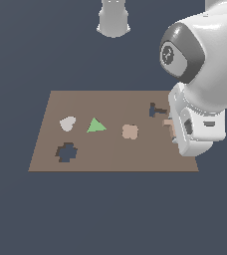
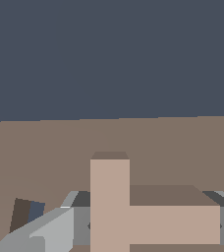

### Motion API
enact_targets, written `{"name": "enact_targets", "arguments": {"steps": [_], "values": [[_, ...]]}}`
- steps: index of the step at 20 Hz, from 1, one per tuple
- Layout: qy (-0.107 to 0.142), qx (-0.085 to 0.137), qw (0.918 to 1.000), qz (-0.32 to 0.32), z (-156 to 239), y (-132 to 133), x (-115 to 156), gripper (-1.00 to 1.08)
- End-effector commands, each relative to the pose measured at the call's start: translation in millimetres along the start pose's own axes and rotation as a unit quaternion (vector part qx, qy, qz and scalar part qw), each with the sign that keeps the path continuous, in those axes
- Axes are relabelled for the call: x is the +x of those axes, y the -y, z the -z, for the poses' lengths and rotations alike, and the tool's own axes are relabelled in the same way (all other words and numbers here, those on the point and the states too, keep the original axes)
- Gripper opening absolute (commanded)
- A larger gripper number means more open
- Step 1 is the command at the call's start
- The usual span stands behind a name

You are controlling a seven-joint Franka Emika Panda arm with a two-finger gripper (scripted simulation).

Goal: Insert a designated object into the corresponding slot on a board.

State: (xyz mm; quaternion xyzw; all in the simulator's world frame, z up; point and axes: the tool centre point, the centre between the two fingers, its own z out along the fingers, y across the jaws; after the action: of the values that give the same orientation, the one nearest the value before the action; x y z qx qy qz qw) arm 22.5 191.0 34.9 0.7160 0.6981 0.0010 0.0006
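Wrist view: we find the claw [image 2: 148, 226] clenched on the T-shaped piece [image 2: 133, 216], which sits between its fingers [image 2: 79, 224], above the board [image 1: 110, 149], at about four o'clock from the slot [image 1: 155, 110].

A green triangle [image 1: 95, 125] lies flat on the brown surface. Just beside it, toward the exterior view's left, sits a pale grey rounded piece [image 1: 67, 123]. On the other side is a pinkish clover-shaped piece [image 1: 130, 131] — set apart from the triangle. Near the front, below the grey piece, is a dark lobed cross-shaped hole [image 1: 66, 152].
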Motion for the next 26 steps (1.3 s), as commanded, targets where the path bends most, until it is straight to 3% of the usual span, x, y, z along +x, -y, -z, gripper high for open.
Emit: {"name": "enact_targets", "arguments": {"steps": [1, 6, 11, 16, 26], "values": [[0.0, 0.0, 0.9983, 0.058, 1, 7, 2, -1.0], [0.0, 0.0, 0.9857, 0.169, 2, 22, 4, -1.0], [0.0, -0.001, 0.9614, 0.275, 3, 36, 2, -1.0], [0.0, -0.001, 0.9267, 0.376, 4, 50, -2, -1.0], [0.0, 0.0, 0.8456, 0.534, 5, 69, -17, -1.0]]}}
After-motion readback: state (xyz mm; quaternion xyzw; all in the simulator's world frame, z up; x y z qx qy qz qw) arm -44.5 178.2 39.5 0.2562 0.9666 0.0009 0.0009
